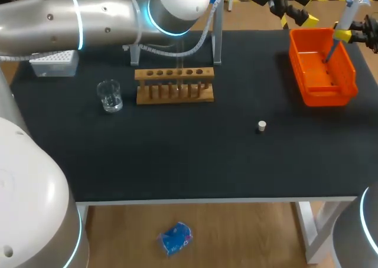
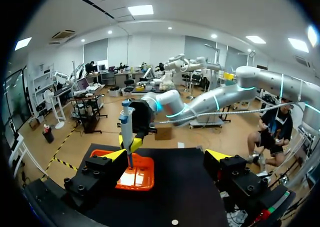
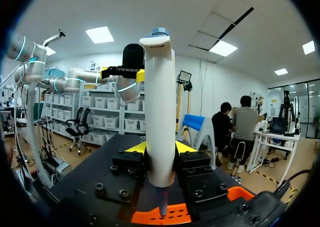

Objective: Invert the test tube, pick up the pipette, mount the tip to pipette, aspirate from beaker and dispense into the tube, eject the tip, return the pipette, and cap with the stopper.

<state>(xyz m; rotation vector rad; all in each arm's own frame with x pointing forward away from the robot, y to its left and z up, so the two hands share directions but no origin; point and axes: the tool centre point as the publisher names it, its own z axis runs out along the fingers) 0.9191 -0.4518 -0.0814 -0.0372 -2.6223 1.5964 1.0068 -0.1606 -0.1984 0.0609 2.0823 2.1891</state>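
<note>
My right gripper (image 1: 356,34) is shut on the white and blue pipette (image 1: 347,19), holding it upright over the orange bin (image 1: 339,85) at the table's far right. The pipette's lower end points down into the bin. In the right wrist view the pipette (image 3: 160,112) stands between the yellow tips, with the bin (image 3: 172,216) below. My left gripper (image 1: 290,7) hangs open and empty above the table's far edge, left of the bin. From the left wrist view the pipette (image 2: 126,129) is ahead, beside one finger. A clear test tube (image 1: 180,70) stands in the wooden rack (image 1: 174,94). A glass beaker (image 1: 110,95) stands left of the rack. The small stopper (image 1: 261,126) lies on the mat.
A white tip box (image 1: 54,62) sits at the back left corner. My left arm spans the back of the table above the rack, with its cable looping down. The black mat (image 1: 189,156) covers the tabletop.
</note>
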